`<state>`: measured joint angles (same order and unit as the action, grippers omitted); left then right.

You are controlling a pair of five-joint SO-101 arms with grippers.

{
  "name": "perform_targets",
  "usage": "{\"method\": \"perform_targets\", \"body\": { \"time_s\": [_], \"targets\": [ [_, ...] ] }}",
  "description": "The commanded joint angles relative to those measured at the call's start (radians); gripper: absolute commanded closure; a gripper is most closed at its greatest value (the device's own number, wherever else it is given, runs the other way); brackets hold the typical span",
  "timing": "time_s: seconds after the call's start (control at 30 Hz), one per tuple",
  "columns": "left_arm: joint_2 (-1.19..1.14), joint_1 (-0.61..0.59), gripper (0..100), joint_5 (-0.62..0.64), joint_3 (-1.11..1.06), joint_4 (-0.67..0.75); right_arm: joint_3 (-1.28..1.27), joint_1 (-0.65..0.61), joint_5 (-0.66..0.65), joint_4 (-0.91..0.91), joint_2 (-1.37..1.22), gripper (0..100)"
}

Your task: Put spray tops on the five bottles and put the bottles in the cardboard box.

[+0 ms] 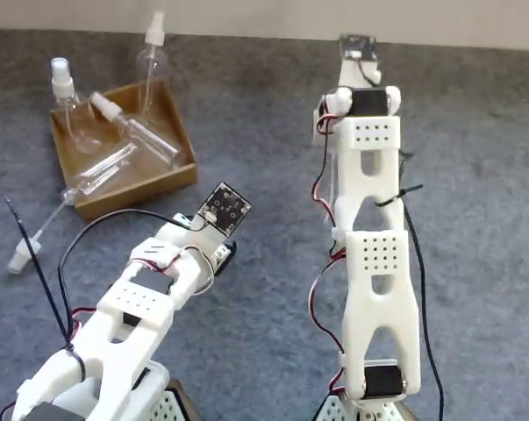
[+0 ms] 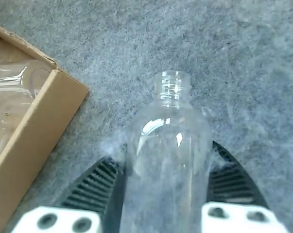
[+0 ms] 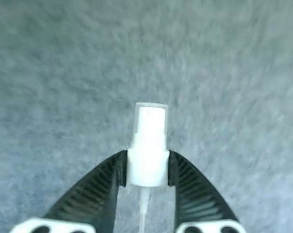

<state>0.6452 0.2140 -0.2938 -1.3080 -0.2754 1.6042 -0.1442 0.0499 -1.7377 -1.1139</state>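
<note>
**On grey carpet (image 1: 273, 132), left gripper (image 2: 163, 155) grips uncapped bottle (image 2: 168, 131), right gripper (image 3: 146, 162) grips white spray top (image 3: 148, 131)**

Beside a corner of the cardboard box (image 2: 37, 121), the left gripper is closed around the body of the uncapped bottle. One ribbed black finger (image 2: 95, 187) presses each side, and the bottle's threaded neck stands open, pointing away from the wrist. The right gripper pinches the white spray top by its collar, nozzle outward. Its thin dip tube trails back between the fingers, with carpet beneath.

From the high view, the left arm (image 1: 132, 307) sits bent near the box's near corner. The right arm (image 1: 374, 263) stretches straight out, well apart from the box.

Inside the box, a capped bottle (image 1: 150, 139) lies on its side across the middle. A second lying bottle (image 1: 106, 168) rests along the near wall (clear plastic on clear plastic, so their edges are hard to separate). An upright capped bottle (image 1: 71, 123) stands at the box's left corner. A round capped bottle (image 1: 150, 61) stands at the far rim; whether it is inside or just behind cannot be told.

Another spray top (image 1: 23, 254) lies on the carpet off the box's near-left corner, its thin tube running back toward that corner.
</note>
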Motion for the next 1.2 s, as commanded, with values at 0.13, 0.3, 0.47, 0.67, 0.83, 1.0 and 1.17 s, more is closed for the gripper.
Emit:
{"method": "perform_targets", "body": {
  "time_s": [0.13, 0.3, 0.47, 0.67, 0.83, 1.0, 1.17],
  "targets": [
    [0.03, -0.008, 83, -0.107, 0.101, -0.193, 0.016, 0.039, -0.052, -0.036, 0.308, 94.3],
    [0.03, -0.002, 74, -0.109, 0.128, -0.285, -0.219, 0.038, -0.057, -0.033, 0.613, 94.3],
    [0.036, -0.002, 73, -0.178, 0.131, -0.304, -0.498, 0.038, -0.06, -0.031, 0.946, 94.3],
    [0.028, -0.002, 73, -0.216, 0.318, -0.586, -0.777, 0.038, -0.06, -0.03, 1.287, 94.3],
    [0.008, -0.001, 73, -0.216, 0.572, -0.888, -0.915, -0.001, -0.06, -0.03, 1.537, 94.3],
    [-0.214, -0.002, 74, -0.213, 0.702, -1.0, -1.064, -0.091, -0.058, -0.013, 1.73, 94.2],
    [-0.381, -0.001, 74, -0.213, 0.73, -1.0, -1.245, -0.105, -0.058, 0.033, 1.87, 94.2]
  ]
}}
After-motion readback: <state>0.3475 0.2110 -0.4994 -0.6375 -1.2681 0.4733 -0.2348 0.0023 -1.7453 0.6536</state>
